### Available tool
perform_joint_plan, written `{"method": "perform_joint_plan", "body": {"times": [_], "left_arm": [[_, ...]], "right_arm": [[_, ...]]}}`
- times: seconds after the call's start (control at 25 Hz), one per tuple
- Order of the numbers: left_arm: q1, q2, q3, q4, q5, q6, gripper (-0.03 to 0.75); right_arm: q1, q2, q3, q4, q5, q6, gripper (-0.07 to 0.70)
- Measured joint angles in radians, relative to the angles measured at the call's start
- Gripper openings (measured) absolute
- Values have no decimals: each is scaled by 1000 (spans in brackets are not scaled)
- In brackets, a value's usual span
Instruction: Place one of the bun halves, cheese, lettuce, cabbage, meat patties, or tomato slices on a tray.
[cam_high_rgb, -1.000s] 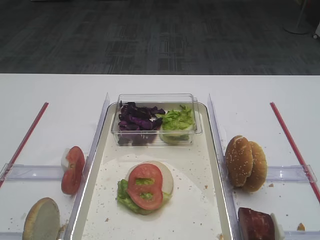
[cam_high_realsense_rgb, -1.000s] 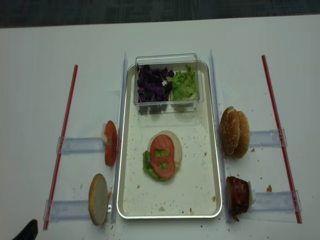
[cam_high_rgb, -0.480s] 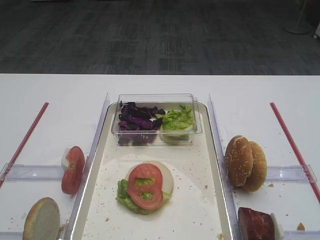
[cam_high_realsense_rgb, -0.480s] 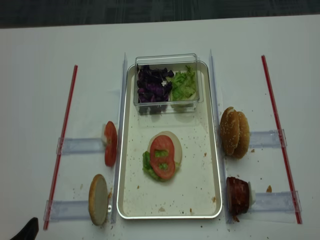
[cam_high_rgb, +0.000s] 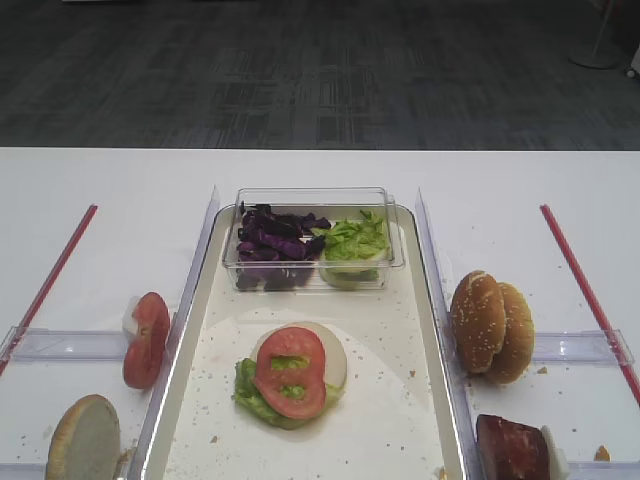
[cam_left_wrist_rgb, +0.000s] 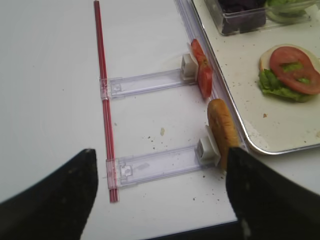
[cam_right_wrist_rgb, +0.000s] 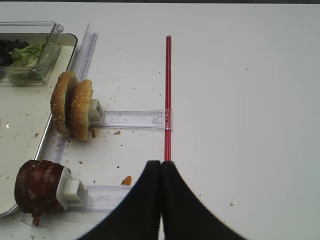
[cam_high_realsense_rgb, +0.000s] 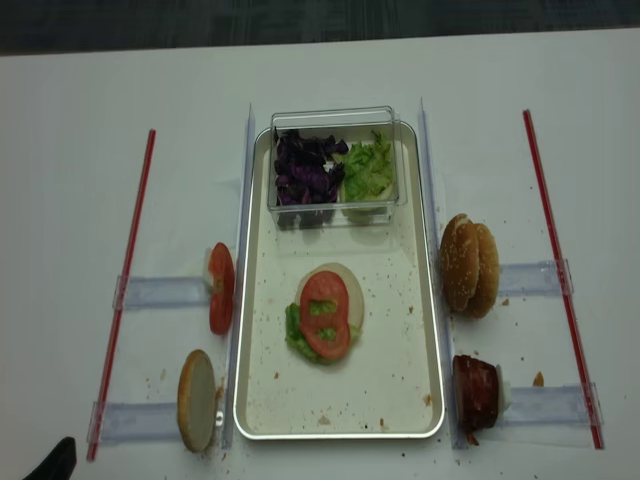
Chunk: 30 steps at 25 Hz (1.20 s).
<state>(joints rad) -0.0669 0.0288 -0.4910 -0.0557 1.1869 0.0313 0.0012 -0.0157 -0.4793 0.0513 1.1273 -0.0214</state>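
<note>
I am keeping my left gripper (cam_left_wrist_rgb: 157, 187) wide open and my right gripper (cam_right_wrist_rgb: 161, 172) pinched shut, both holding nothing. The bun half (cam_left_wrist_rgb: 223, 130) is standing on edge beside the tray (cam_left_wrist_rgb: 260, 142); grabbing carelessly could tip it.

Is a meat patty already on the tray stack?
No: the tomato slice tops the stack; the meat patties stand outside the tray.

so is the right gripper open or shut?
Shut. In the right wrist view the right gripper has its two fingers pressed together, nothing between them.
</note>
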Motion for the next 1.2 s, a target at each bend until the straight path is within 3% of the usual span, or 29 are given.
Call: {"method": "perform_joint_plan", "body": {"times": [0.28,1.2], "left_arm": [[72,-45,1,0,0,0,491],[76,-47,1,0,0,2,491]], "right_arm": [[0,0,0,0,0,2,36],[0,0,0,0,0,3,36]]}}
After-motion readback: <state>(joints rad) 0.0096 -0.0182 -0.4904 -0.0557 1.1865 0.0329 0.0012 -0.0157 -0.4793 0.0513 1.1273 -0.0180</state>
